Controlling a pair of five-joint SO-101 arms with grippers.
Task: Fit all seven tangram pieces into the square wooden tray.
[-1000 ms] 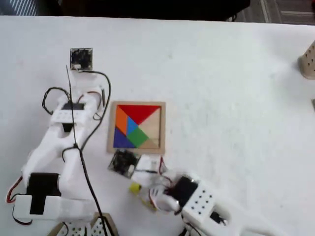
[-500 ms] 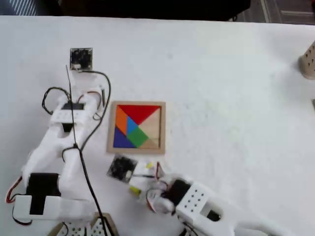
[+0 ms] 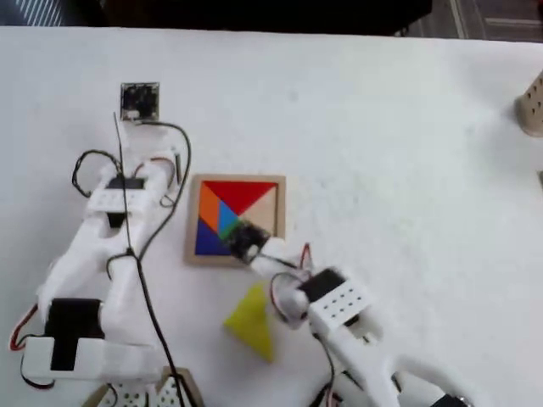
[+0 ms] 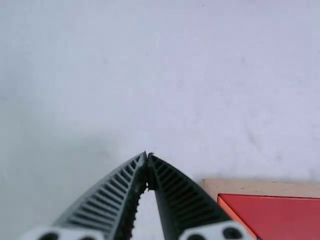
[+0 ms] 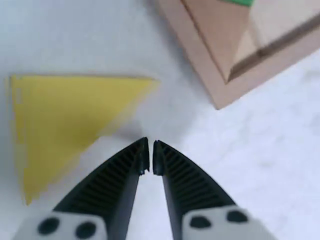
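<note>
On the table near the square wooden tray, the yellow triangle lies free, so the right gripper, jaws pressed together on nothing, should spread wide, straddle one edge, and clamp squarely before lifting.

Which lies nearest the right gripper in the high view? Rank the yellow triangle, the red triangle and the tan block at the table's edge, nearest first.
1. Yellow triangle: loose on the table, right beside the right gripper.
2. Red triangle: in the far part of the tray.
3. Tan block: at the table's far right edge.
</note>
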